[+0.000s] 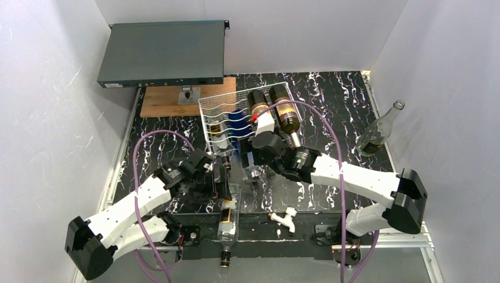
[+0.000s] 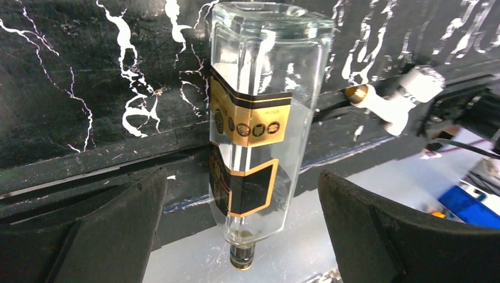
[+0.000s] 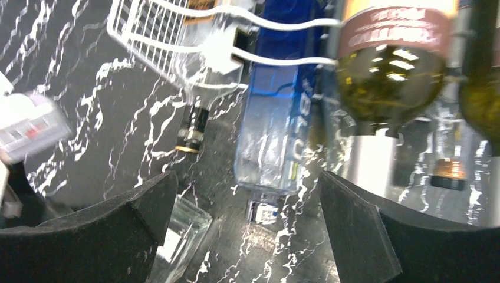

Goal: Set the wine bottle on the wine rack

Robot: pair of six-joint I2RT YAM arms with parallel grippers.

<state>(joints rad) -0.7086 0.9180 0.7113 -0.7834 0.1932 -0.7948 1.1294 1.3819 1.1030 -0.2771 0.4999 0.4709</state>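
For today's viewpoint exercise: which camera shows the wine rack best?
Top external: nearly the whole rack shows from above. The right wrist catches only its near edge, close and blurred; the left wrist shows none of it.

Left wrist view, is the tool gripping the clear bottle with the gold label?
No, the left tool stands open, both fingers clear of the bottle between them.
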